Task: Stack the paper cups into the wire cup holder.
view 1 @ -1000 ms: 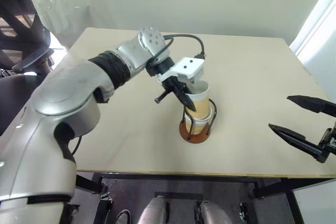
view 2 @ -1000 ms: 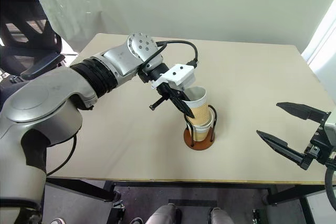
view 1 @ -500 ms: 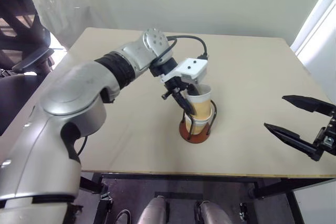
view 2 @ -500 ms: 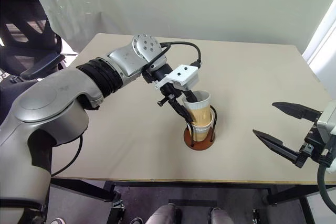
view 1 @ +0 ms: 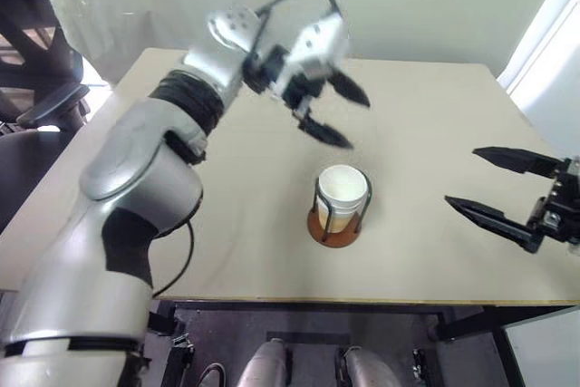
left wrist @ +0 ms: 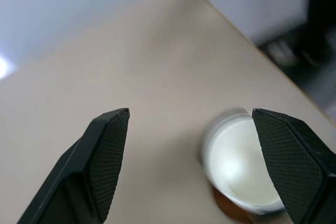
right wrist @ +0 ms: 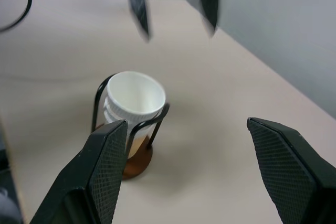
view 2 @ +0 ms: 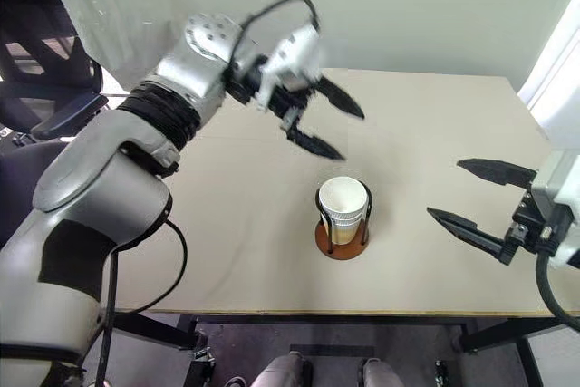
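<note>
— Where do the paper cups (view 2: 343,201) stand?

— Centre of the frame, nested upright inside the wire cup holder (view 2: 342,226). White rolled rims sit one above another, white inside, tan wall showing low down between the wires. The holder is thin black wire loops rising from a round reddish-brown disc.

— The left gripper (view 2: 326,120)?

— Upper middle of the frame, above and apart from the cups. Its two black tapered fingers are spread wide with nothing between them; the pads show a fine cross-hatched grip texture.

— And the right gripper (view 2: 471,195)?

— Right edge, level with the holder and well apart from it, jaws splayed and empty.

— The surface?

— A pale beige table (view 2: 227,224), matte and smooth, with a thin wood-coloured edge. Behind it is a plain pale wall; a black office chair (view 2: 45,70) stands at the upper left.
</note>
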